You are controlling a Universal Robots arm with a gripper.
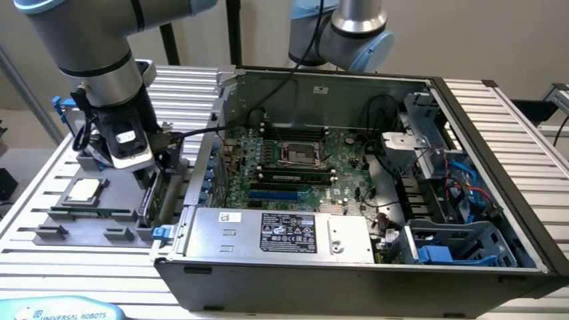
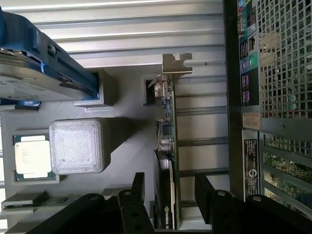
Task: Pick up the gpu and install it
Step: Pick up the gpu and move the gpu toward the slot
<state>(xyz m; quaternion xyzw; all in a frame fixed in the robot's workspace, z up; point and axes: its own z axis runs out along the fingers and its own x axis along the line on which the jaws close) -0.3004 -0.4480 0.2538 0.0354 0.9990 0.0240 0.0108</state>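
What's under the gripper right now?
The gpu stands on edge in the gray tray, between the open jaws of the gripper; its silver bracket lies beyond them. The card covers its own lower edge and whatever seats it.

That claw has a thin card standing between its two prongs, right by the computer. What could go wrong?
The end effector is open astride the gpu, which stands on its thin edge. If it closes off-centre, the card might tilt or slip. The computer case stands close beside it, so the silver bracket could snag there.
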